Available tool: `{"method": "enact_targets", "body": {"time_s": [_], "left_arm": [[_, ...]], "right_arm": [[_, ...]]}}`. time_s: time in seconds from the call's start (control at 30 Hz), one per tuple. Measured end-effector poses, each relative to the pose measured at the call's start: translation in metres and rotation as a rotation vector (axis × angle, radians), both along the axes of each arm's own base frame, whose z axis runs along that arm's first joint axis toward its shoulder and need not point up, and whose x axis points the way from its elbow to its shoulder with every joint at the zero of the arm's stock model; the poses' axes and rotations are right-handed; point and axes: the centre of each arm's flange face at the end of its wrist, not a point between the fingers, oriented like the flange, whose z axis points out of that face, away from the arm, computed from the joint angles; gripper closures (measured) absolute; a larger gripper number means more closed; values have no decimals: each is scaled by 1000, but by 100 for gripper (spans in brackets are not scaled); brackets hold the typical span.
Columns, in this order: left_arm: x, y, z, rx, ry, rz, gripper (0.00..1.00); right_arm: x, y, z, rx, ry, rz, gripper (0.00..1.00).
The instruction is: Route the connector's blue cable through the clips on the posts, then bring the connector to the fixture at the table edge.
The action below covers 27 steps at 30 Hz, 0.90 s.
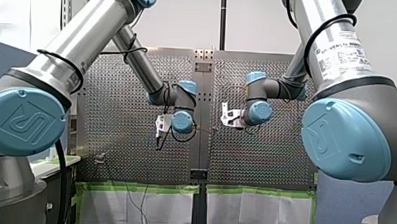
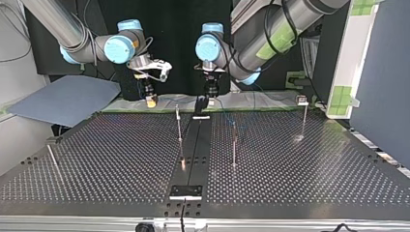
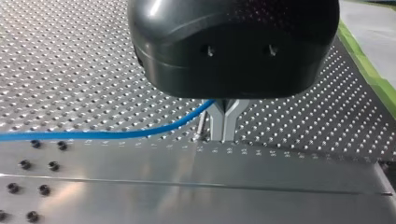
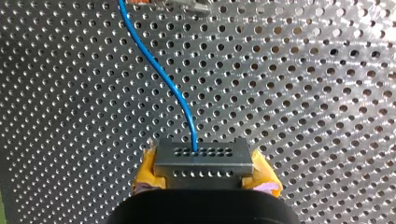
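My right gripper [image 4: 203, 169] is shut on the grey connector [image 4: 201, 157], its yellow pads [image 4: 264, 175] pressing both ends. The blue cable [image 4: 156, 70] leaves the connector's face and curves away over the perforated table. My left gripper [image 3: 223, 134] has its metal fingers shut on the blue cable [image 3: 140, 133], which trails off to one side just above the table. In the top view my right gripper [image 2: 151, 100] and my left gripper [image 2: 200, 103] hang side by side at the far edge. Thin posts [image 2: 179, 126] [image 2: 234, 145] stand ahead of them. A small fixture [image 2: 185, 191] sits at the near edge.
Two more posts stand at the top view's right [image 2: 304, 119] and left [image 2: 51, 155]. A smooth centre strip [image 2: 194, 145] divides the perforated table [image 2: 300, 164]. A grey-blue sheet [image 2: 63, 99] lies off the table at the top view's left.
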Motion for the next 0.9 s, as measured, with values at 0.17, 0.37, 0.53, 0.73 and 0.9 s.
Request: {"method": "enact_targets", "body": {"time_s": [0.17,0.37,0.53,0.73,0.9], "left_arm": [[6,-3,-12,-5,7,-3,100],[11,-2,-16,-3,10,3,100],[12,-2,-15,-4,7,3,100],[15,-4,-12,7,4,-7,100],[17,-7,-10,7,-1,-15,100]], "right_arm": [[-2,-4,1,-15,-11,-7,100],[-8,-9,0,-14,-13,-25,100],[-15,-14,0,-12,-11,-54,100],[-20,-14,-5,-4,-6,-66,100],[-20,-10,-12,-7,2,-57,100]]}}
